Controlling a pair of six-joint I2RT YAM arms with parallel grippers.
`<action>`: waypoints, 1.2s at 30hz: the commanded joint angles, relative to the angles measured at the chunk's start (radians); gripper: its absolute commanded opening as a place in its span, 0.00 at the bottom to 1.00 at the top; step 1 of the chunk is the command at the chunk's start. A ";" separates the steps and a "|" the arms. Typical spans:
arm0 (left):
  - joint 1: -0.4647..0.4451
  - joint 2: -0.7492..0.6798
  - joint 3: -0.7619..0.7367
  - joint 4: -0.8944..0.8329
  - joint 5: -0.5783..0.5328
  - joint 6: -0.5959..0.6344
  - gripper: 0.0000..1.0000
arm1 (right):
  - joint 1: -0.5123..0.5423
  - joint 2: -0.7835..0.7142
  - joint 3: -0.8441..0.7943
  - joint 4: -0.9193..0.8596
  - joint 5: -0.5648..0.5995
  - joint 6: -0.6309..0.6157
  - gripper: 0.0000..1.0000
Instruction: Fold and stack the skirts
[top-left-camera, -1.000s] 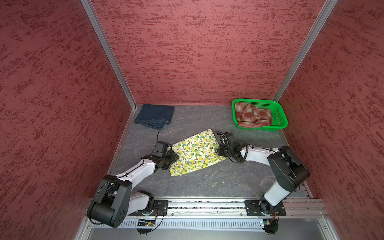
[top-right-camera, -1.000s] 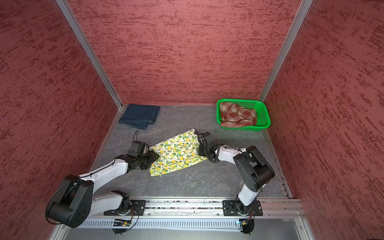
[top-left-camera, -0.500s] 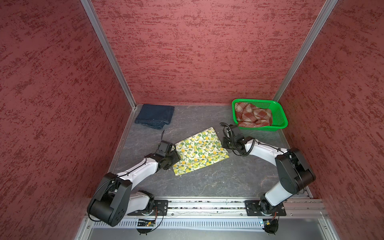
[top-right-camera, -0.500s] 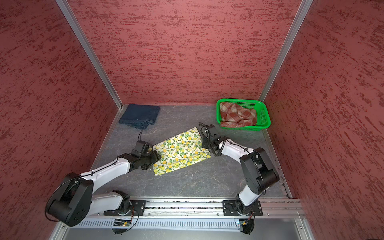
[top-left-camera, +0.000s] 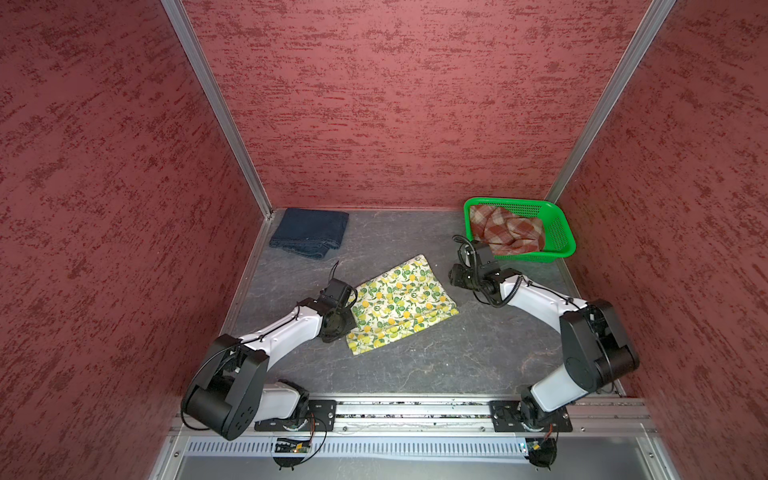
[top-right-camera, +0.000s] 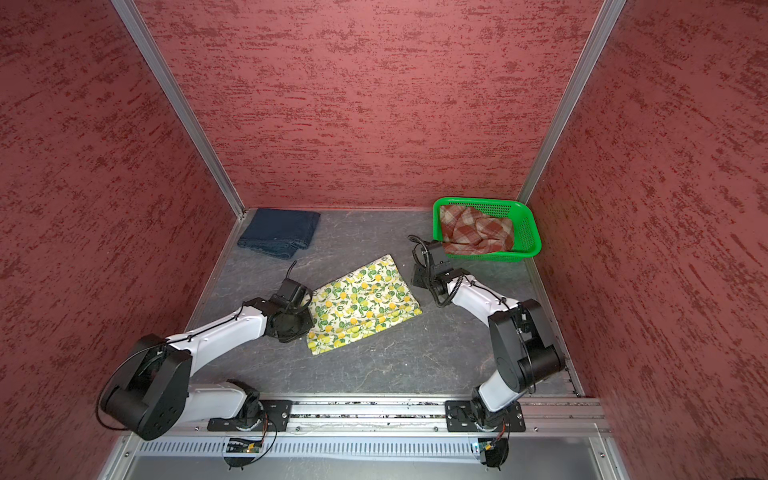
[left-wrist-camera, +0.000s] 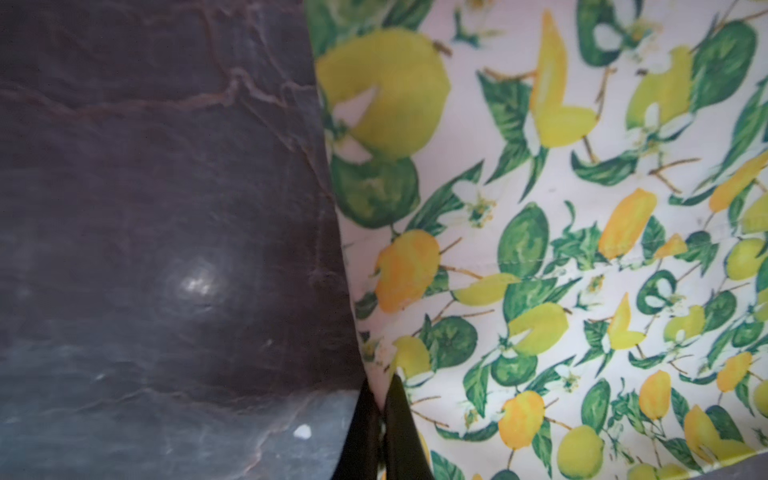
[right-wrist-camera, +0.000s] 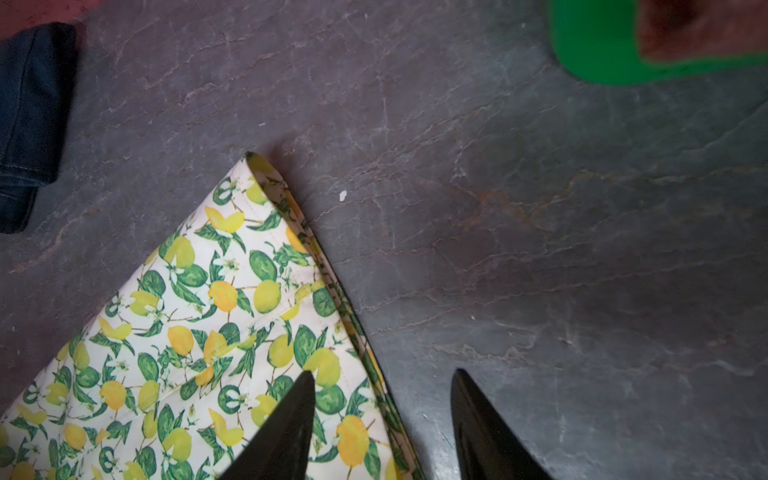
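Observation:
The lemon-print skirt (top-left-camera: 401, 305) (top-right-camera: 363, 307) lies folded flat mid-table. My left gripper (top-left-camera: 353, 313) (top-right-camera: 309, 318) (left-wrist-camera: 380, 386) is shut on its left edge, and the cloth (left-wrist-camera: 540, 249) is pinched between the black fingers. To the skirt's right, my right gripper (top-left-camera: 455, 276) (top-right-camera: 417, 276) (right-wrist-camera: 382, 372) is open and holds nothing. It hangs by the skirt's right edge (right-wrist-camera: 208, 332). The denim skirt (top-left-camera: 309, 232) (top-right-camera: 278, 232) (right-wrist-camera: 29, 124) lies folded in the back left corner. The plaid skirt (top-left-camera: 507, 228) (top-right-camera: 476, 230) sits crumpled in the basket.
The green perforated basket (top-left-camera: 561, 232) (top-right-camera: 530, 232) (right-wrist-camera: 594, 45) stands at the back right, just behind my right wrist. Red walls close in three sides. A metal rail (top-left-camera: 415, 409) runs along the front edge.
The left gripper has closed on the lemon skirt's left edge. The right gripper has opened, let go of the skirt's right side and drawn back toward the basket.

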 joint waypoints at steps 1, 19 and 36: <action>0.007 0.001 0.073 -0.102 -0.058 0.080 0.00 | -0.009 -0.026 0.025 0.034 0.013 -0.012 0.59; 0.005 0.096 0.418 -0.279 -0.230 0.387 0.00 | -0.002 0.086 -0.019 0.142 -0.137 0.046 0.56; -0.182 0.341 0.787 -0.400 -0.487 0.615 0.00 | 0.122 0.154 -0.207 0.478 -0.225 0.332 0.41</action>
